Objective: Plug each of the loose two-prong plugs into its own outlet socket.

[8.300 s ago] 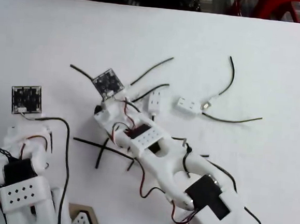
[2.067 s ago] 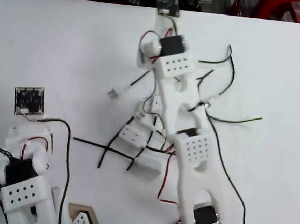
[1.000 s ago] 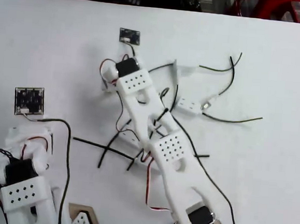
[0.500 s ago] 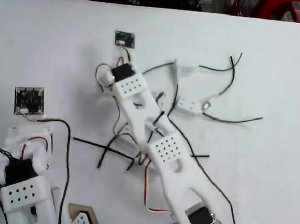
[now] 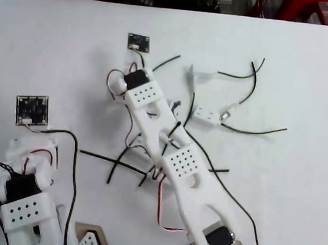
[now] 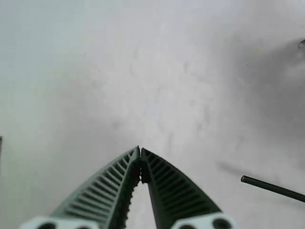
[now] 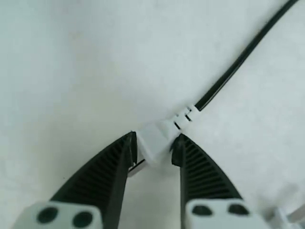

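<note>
The white table (image 5: pixel 56 46) runs back to a dark room, where red chair frames (image 5: pixel 298 8) stand past its far edge. Loose black cables (image 5: pixel 252 84) lie scattered over the middle and right of the surface, several crossing one another.

2 arms work at this table. The left arm (image 5: pixel 24 202) sits folded at the near left corner. The right arm (image 5: pixel 178 163) stretches from the near edge diagonally toward the far middle, over the tangle of cables.

To the right of that arm lies 1 white socket block (image 5: pixel 205 115). 1 small plug (image 5: pixel 226 114) on a black lead rests just beside its end, and it cannot be told whether the 2 are joined. Farther back lies 1 more white piece (image 5: pixel 197 75) with a lead running off to the right. It is too small to tell whether it is a plug or a socket.

The right gripper (image 7: pixel 152 143) is clamped on 1 white two-prong plug (image 7: pixel 156 136) low over the table, with 1 dark ribbed finger (image 7: pixel 119 157) pressing each side. The plug's cord (image 7: pixel 238 59) trails away from it across the surface.

The left gripper (image 6: pixel 140 157) is clenched tip to tip with nothing between its fingers, above bare table. 1 black cable end (image 6: pixel 271 187) lies near it.
</note>
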Tool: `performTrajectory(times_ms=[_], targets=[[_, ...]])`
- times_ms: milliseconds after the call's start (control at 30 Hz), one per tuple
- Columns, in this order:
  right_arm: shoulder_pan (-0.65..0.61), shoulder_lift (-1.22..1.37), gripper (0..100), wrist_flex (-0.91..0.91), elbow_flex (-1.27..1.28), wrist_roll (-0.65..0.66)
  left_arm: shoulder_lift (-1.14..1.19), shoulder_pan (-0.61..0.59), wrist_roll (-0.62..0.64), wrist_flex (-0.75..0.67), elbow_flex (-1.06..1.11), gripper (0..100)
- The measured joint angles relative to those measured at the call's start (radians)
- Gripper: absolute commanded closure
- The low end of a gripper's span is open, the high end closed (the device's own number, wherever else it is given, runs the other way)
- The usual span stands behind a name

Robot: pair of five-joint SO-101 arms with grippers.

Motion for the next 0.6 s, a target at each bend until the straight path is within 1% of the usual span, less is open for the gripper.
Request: performTrajectory(times_ms=[133,300,467,533,600], targets=[[0.000,-0.011,98.2,0.057,-0.002,0.015,0.000,0.000,0.000,0.000,0.000,97],[0.009,-0.068,98.1,0.189,0.012,0.130,0.000,0.000,0.000,0.000,0.000,97],[0.069,-0.089,98.1,0.319,0.015,0.304,0.000,0.000,0.000,0.000,0.000,97],[0.083,-0.112,98.1,0.333,0.017,0.367,0.000,0.000,0.000,0.000,0.000,97],[0.094,-0.129,97.6,0.333,0.017,0.391,0.000,0.000,0.000,0.000,0.000,97]])
